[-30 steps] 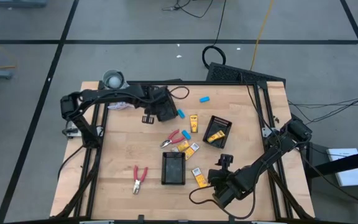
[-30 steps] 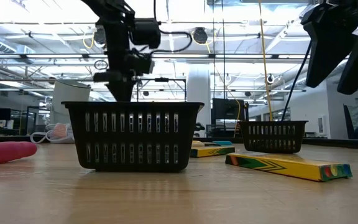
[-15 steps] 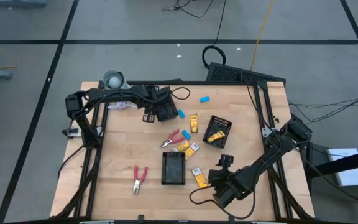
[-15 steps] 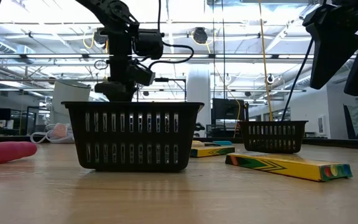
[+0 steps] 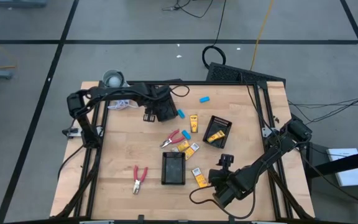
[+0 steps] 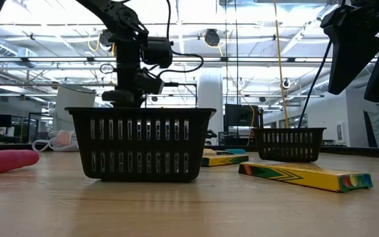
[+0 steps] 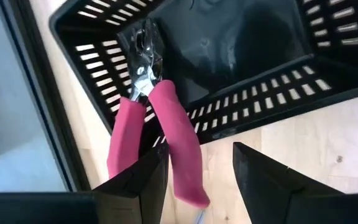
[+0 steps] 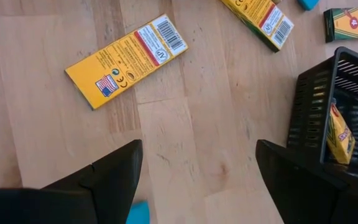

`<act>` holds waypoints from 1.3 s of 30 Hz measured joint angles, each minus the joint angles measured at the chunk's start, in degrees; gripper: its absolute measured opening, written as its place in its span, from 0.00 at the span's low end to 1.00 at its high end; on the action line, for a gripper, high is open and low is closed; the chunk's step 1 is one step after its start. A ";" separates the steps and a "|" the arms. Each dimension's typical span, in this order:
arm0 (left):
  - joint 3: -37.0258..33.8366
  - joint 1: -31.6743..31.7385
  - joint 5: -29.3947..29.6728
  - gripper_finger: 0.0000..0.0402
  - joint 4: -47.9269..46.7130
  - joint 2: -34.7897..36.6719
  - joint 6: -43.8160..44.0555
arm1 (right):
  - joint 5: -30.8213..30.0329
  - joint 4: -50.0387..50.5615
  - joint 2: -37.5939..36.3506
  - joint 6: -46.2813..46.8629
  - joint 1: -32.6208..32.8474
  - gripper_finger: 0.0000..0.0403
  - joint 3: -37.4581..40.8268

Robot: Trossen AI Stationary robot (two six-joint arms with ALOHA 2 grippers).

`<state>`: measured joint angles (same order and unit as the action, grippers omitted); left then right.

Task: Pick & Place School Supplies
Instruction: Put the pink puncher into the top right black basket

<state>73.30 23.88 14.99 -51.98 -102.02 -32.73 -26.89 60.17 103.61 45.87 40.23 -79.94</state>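
Note:
My left gripper (image 7: 194,186) is open above a black slotted basket (image 7: 241,56) at the table's far left (image 5: 161,109). Red-handled pliers (image 7: 160,118) stand nose-down inside that basket against its wall. Their handles rise over the rim toward my fingers. My right gripper (image 8: 197,186) hangs open over the near right of the table (image 5: 224,163). A yellow box (image 8: 126,59) lies on the wood beyond it. More pliers (image 5: 140,178) (image 5: 173,138), yellow boxes (image 5: 193,122) and light-blue pieces (image 5: 204,98) lie scattered. My left gripper is open around the pliers' handles. One red handle (image 7: 182,168) runs between the fingers close beside one finger (image 7: 135,186), and the other handle (image 7: 120,149) passes behind that finger. Whether either handle touches the finger, I cannot tell.
A second basket (image 5: 173,168) stands near the middle, and a third (image 5: 217,129) holds a yellow box. A grey-white cup (image 5: 112,79) sits at the far left corner. Black frame rails edge the table. A light-blue bit (image 8: 138,214) shows beside my right finger.
The left arm has shifted a little toward the table's right and its wrist has turned slightly over the far-left basket. The right arm has kept still.

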 joint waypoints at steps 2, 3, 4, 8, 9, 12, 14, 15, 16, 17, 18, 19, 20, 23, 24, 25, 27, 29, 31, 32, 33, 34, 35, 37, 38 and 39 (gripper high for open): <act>0.00 0.03 0.28 0.46 -0.41 -1.15 0.09 | 0.00 -0.02 0.00 0.00 0.00 0.76 0.00; 0.00 0.07 0.52 0.46 -0.66 -1.75 0.05 | 0.00 0.07 0.00 0.08 0.00 0.76 0.00; 0.00 0.07 0.68 0.46 -1.13 -2.27 0.02 | -0.02 0.10 0.00 0.15 0.00 0.76 0.00; -0.02 -0.06 4.17 0.46 -1.20 -3.77 0.08 | -0.02 0.12 0.00 0.37 0.00 0.76 0.00; -0.02 -0.13 5.11 0.45 -1.20 -3.79 0.04 | -0.02 0.14 0.00 0.39 0.00 0.76 0.00; 0.19 -0.69 7.90 0.40 -1.72 -3.78 -0.36 | -0.02 0.14 0.00 0.39 0.00 0.76 0.00; 1.04 -1.08 8.78 0.34 -3.09 -3.78 -0.47 | 0.00 0.14 0.00 0.39 0.00 0.76 0.00; 1.42 -1.20 8.89 0.30 -3.42 -3.77 -0.59 | 0.00 0.14 0.00 0.39 0.00 0.76 0.00; 1.66 -1.25 8.89 0.26 -3.44 -3.75 -0.90 | 0.00 0.14 0.00 0.39 0.00 0.76 0.00; 1.86 -1.38 9.02 0.22 -3.44 -3.75 -1.29 | 0.00 0.14 0.00 0.40 0.00 0.76 0.00; 2.05 -1.43 9.03 0.17 -3.50 -3.75 -1.83 | -0.01 0.12 0.00 0.41 0.00 0.76 0.00; 2.23 -1.46 9.04 0.13 -3.64 -3.77 -2.25 | 0.00 0.14 0.00 0.42 0.00 0.76 0.00; 2.41 -1.50 9.05 0.08 -3.62 -3.78 -2.72 | -0.02 0.13 0.00 0.45 0.00 0.76 0.00; 2.92 -1.54 9.01 0.07 -3.46 -3.78 -3.00 | 0.00 0.14 0.00 0.59 0.00 0.76 0.00; 2.93 -1.51 9.04 0.07 -3.53 -3.78 -3.17 | 0.00 0.14 0.00 0.59 0.00 0.76 0.00; 2.93 -1.51 9.07 0.07 -3.73 -3.78 -3.43 | 0.00 0.14 0.00 0.57 0.00 0.76 0.00; 2.93 -1.51 9.64 0.07 -4.29 -3.78 -3.72 | 0.00 0.14 0.00 0.54 0.00 0.76 0.00; 2.93 -1.66 11.01 0.07 -4.86 -3.78 -3.77 | 0.00 0.21 0.00 0.50 0.00 0.76 0.00; 2.93 -1.97 11.81 0.07 -4.96 -3.78 -4.63 | 0.00 0.52 0.00 0.46 0.00 0.76 0.00; 2.93 -2.18 12.30 0.07 -4.97 -3.78 -5.20 | 0.00 0.68 -0.06 0.46 0.00 0.76 0.00; 2.93 -2.42 12.93 0.07 -4.95 -3.78 -5.76 | 0.00 0.73 -0.17 0.61 0.00 0.76 0.00; 2.93 -2.67 13.53 0.07 -4.97 -3.78 -6.18 | 0.00 0.73 -0.35 0.81 0.00 0.76 0.00; 2.95 -2.86 13.96 0.07 -4.95 -3.75 -6.41 | -0.01 0.77 -0.62 1.04 0.00 0.76 0.00; 2.95 -3.07 13.94 0.07 -4.96 -3.78 -6.94 | -0.07 0.80 -1.10 1.36 0.00 0.76 0.00; 2.95 -3.11 13.94 0.07 -4.97 -3.78 -7.24 | -0.11 0.80 -1.24 1.42 0.00 0.76 0.00; 2.95 -3.26 14.10 0.07 -4.97 -3.78 -7.34 | -0.11 0.80 -1.38 1.42 0.00 0.76 0.00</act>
<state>76.25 20.62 29.09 -56.95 -105.80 -40.07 -27.00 60.97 102.23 47.29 40.23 -79.94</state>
